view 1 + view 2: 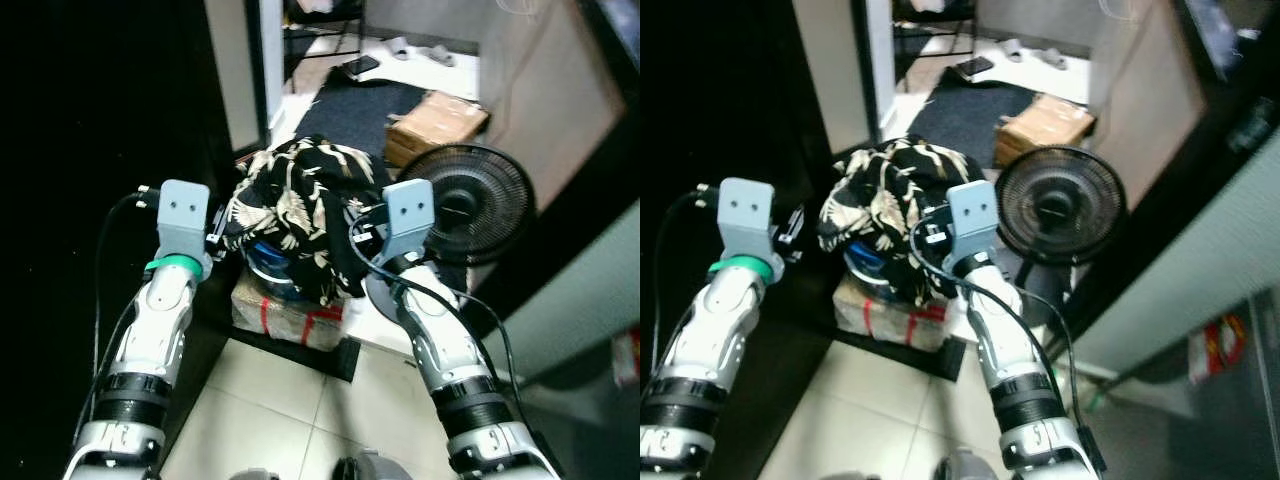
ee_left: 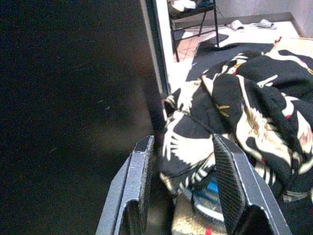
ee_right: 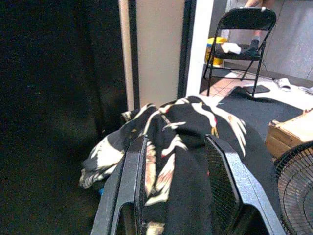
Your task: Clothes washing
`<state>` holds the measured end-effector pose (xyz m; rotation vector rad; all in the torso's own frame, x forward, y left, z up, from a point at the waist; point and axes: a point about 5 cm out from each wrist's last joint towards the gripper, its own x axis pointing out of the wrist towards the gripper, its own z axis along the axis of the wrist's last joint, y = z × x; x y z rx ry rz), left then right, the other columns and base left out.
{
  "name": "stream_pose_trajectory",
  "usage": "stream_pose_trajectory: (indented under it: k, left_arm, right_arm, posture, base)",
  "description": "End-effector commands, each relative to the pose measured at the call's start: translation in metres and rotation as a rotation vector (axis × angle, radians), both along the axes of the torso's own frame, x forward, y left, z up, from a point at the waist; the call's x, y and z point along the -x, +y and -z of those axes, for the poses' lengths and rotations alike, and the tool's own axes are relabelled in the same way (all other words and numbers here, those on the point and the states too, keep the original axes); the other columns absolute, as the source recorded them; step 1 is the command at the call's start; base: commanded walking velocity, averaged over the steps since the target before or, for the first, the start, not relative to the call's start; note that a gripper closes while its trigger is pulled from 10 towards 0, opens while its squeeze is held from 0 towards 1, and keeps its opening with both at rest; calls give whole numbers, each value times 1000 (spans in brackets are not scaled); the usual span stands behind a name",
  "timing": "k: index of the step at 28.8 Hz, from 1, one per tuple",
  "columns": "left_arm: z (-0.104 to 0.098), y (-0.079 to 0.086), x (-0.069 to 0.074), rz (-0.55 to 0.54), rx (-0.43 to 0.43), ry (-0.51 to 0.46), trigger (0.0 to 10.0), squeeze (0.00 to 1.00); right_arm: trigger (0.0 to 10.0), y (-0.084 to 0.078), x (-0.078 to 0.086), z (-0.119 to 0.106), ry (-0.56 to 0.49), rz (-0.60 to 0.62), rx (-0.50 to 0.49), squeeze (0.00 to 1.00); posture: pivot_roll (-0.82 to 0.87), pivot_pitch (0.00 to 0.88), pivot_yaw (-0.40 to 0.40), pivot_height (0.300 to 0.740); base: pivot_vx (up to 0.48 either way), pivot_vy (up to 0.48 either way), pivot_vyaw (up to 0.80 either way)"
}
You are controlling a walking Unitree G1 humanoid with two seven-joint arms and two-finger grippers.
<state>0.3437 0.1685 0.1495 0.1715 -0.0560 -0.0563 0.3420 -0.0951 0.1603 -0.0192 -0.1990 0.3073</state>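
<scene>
We are holding the left gripper (image 2: 181,181) and right gripper (image 3: 173,183), jaws spread and grasping nothing, on either side of the crane-print shirt (image 1: 300,205); it is draping over a blue basin (image 1: 268,262) on a taped box (image 1: 285,315), hiding most of both; a black fan (image 1: 475,200) is standing just beside.
</scene>
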Motion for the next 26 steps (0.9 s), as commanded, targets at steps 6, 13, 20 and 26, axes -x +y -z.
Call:
stream_pose_trajectory:
  k: [6, 13, 20, 26]
  left_arm:
    - [3, -5, 0, 18, -10, 12, 10000, 0]
    - [4, -6, 0, 20, -8, 12, 10000, 0]
    - [4, -6, 0, 20, -6, 12, 10000, 0]
    - [4, -6, 0, 20, -5, 12, 10000, 0]
  right_arm:
    - [10000, -9, 1, 6, 23, 29, -5, 0]
    - [10000, -10, 0, 7, 37, 37, -28, 0]
    - [10000, -13, 0, 7, 35, 50, -22, 0]
    - [10000, -14, -1, 7, 29, 56, -12, 0]
  posture:
    - [-12, 26, 33, 740]
    - [-13, 28, 32, 740]
    - [-15, 29, 32, 740]
    - [-15, 31, 31, 740]
  base:
    - [469, 0, 0]
    - [469, 0, -174]
    - [469, 0, -521]
    - [469, 0, 0]
